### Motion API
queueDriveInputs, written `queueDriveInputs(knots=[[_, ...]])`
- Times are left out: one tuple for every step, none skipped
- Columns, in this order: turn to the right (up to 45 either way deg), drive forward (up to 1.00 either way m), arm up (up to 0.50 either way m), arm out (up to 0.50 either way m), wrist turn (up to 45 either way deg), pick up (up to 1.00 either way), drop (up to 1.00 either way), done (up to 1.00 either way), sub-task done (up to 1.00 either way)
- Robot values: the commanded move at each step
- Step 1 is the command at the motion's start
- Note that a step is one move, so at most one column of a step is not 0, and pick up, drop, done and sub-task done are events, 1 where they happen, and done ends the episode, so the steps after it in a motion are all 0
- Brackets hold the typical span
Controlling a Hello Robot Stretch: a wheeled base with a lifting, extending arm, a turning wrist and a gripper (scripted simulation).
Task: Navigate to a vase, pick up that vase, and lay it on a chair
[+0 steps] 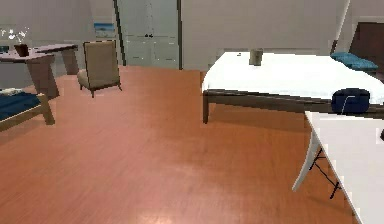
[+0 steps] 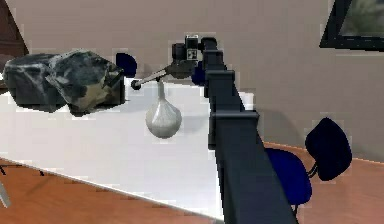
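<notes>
**A:** how's the arm posed in the arm side view?

**B:** The arm (image 2: 235, 130) is seen stretched out straight from the bottom edge, up across the white bench (image 2: 90, 150). The gripper (image 2: 145, 80) is found at its far end. The thin fingers (image 2: 158, 75) are angled off to the picture's left and a bit downward.

**A:** and the vase?

**B:** The vase (image 2: 162, 115) is seen upright against the bench top, just left of the arm. Its long axis is vertical, with the round pale belly at the bottom. The narrow neck is pointed straight up toward the fingers. Whether the neck is touched can't be made out.

**A:** so is it held or not?

**B:** Can't be told, tbh. The bench top is right behind it, so held and standing can't be separated. How wide the gripper is set can't be read either.

**A:** anything else around?

**B:** A dark mottled lump (image 2: 60, 80) is seen lying on the bench left of the vase. A blue chair (image 2: 322, 150) is parked at the bench's right side. In the forward view a beige armchair (image 1: 100, 65) is spotted near the far wall, with a bed (image 1: 290, 75) off to the right.
</notes>
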Motion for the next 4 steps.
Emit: queueDriveInputs(knots=[[0.0, 0.0, 0.0, 0.0, 12.0, 0.0, 0.0, 0.0, 0.0], [0.0, 0.0, -0.24, 0.0, 0.0, 0.0, 0.0, 0.0, 0.0], [0.0, 0.0, 0.0, 0.0, 0.0, 1.0, 0.0, 0.0, 0.0], [0.0, 0.0, 0.1, 0.0, 0.0, 0.0, 0.0, 0.0, 0.0]])
